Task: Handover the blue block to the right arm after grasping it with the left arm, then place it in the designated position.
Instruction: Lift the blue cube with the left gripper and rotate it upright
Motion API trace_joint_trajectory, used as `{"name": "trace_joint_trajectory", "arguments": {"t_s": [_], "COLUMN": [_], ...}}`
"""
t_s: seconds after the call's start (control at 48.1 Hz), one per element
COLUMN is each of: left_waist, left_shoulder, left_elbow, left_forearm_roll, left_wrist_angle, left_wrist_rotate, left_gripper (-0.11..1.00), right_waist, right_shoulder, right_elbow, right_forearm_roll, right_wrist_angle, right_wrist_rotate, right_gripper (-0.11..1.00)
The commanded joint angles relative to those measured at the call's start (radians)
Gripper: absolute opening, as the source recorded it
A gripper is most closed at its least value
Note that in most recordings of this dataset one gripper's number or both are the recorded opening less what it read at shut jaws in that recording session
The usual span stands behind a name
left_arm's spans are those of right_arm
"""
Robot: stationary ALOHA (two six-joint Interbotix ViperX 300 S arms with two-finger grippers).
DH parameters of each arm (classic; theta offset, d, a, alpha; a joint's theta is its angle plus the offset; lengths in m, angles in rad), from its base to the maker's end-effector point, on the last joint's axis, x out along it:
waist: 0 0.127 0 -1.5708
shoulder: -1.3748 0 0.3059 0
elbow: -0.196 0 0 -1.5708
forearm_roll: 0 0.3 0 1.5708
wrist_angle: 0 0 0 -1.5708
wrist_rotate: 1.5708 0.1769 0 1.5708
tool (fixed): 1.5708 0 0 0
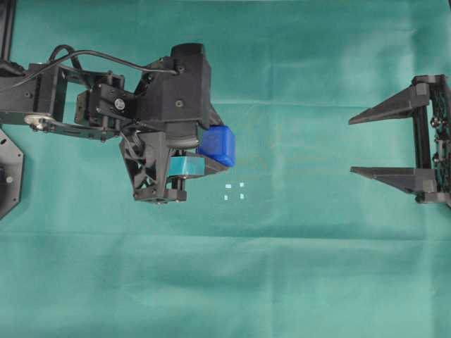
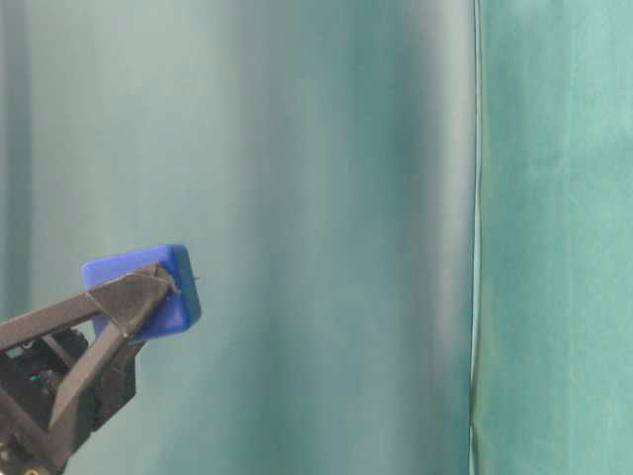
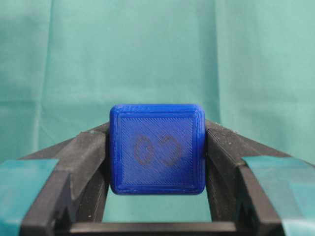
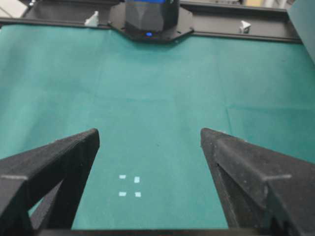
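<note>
Blue block point(image 3: 156, 150): clamped in left fingers point(image 3: 88, 157), lifted.
Right fingers point(image 1: 384, 172): apart, waiting.
Handover: present block squarely between them.

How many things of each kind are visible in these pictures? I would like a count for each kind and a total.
Blue block: 1
Grippers: 2, the left gripper shut on the block, the right gripper open
White marks of the designated position: 4
Green cloth: 1
Total: 8
</note>
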Motion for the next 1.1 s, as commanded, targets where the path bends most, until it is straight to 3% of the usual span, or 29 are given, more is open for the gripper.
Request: {"name": "trace_joint_trajectory", "arguments": {"t_s": [0.0,0.583,1.082], "left_waist": [-0.002,-0.002,-0.002], "left_shoulder": [-0.043,-0.155,-0.153], "left_elbow": [0.012,0.296,0.314], "left_forearm_roll": [0.002,0.0,-0.002], "left_wrist_angle": [-0.057,-0.601,-0.647], "left_wrist_rotate": [-0.002,0.002,0.002], "left_gripper": [0.47,0.47,0.47], "right_waist": [-0.002,-0.003,-0.002], "right_shoulder": [0.003,0.003,0.003], "right_elbow": [-0.025,-0.028,-0.029], "right_forearm_roll": [-0.002,-0.021,-0.031], "right_wrist_angle": [-0.003,-0.021,-0.023], "right_wrist_rotate": [0.002,-0.005,-0.005], "right_gripper": [0.94,0.94,0.94]}}
